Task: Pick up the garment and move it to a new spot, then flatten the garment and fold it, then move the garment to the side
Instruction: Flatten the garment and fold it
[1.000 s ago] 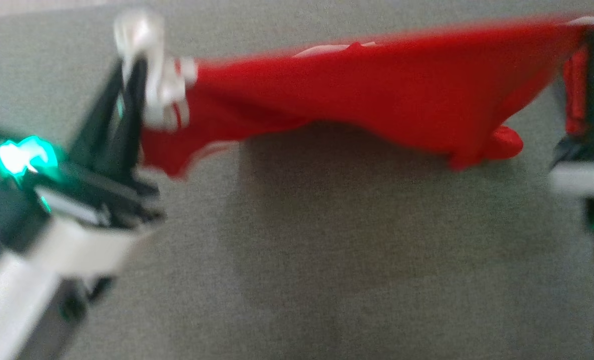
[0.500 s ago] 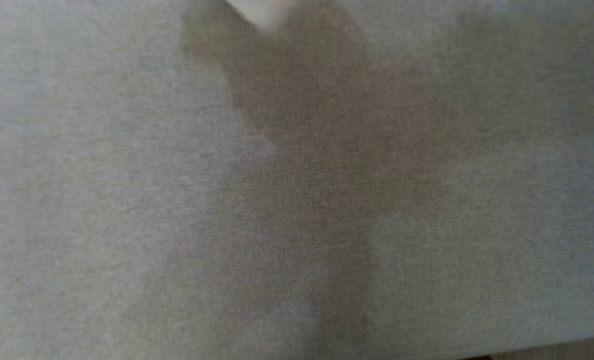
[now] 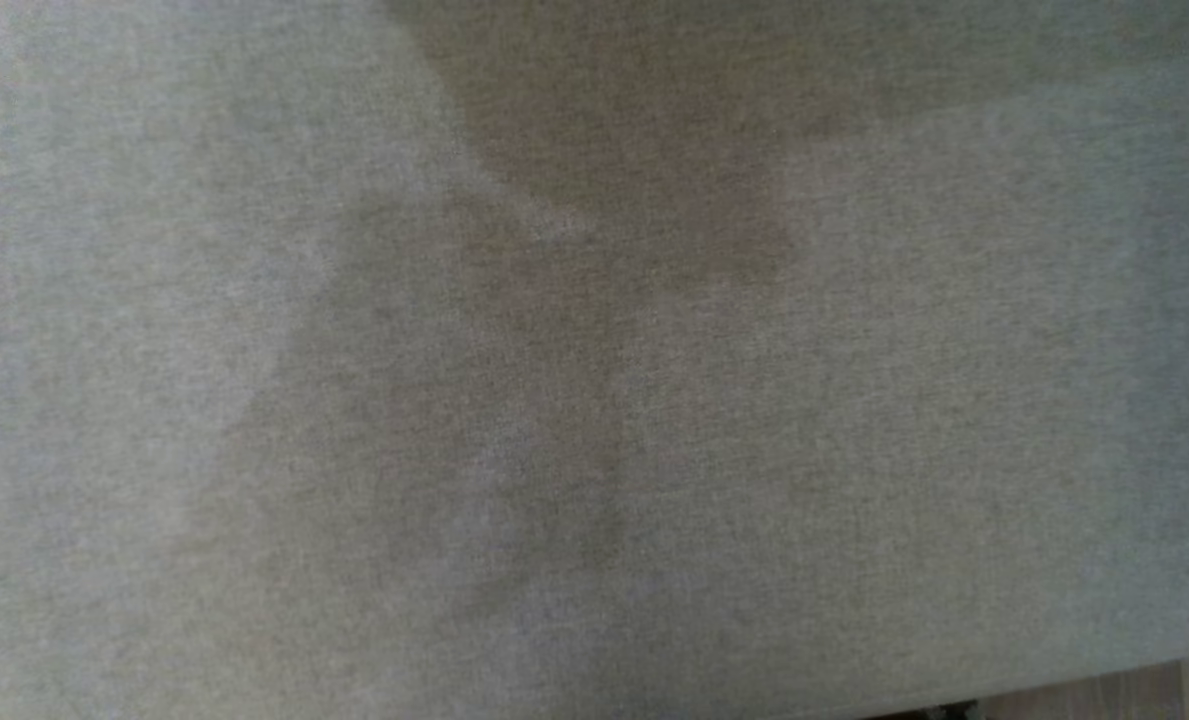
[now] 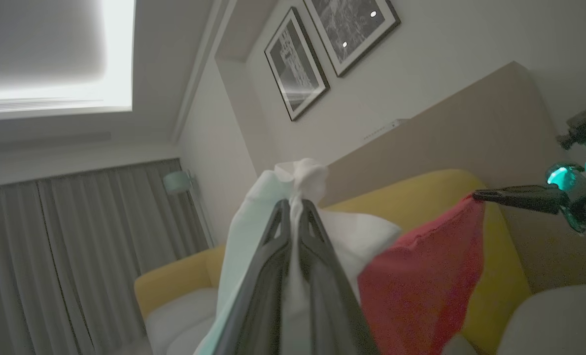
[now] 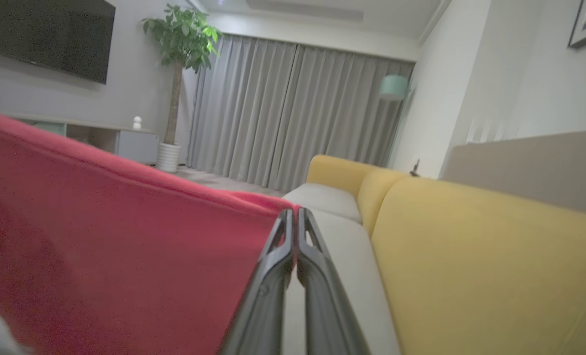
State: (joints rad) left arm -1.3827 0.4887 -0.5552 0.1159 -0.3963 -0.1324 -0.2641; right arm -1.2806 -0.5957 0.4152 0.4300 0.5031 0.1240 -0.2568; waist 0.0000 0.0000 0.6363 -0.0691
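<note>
Garment (image 4: 421, 281) is held aloft between left gripper (image 4: 295, 204), clenched on its white end, and right gripper (image 5: 294, 213), clenched on its red corner. Even tension is advised during lowering.

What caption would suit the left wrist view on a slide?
Left gripper shut on the garment at its white end, right gripper pinching the red corner, yellow sofa behind.

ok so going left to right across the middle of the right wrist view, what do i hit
red garment → right hand → grey seat cushion → yellow sofa back
</note>
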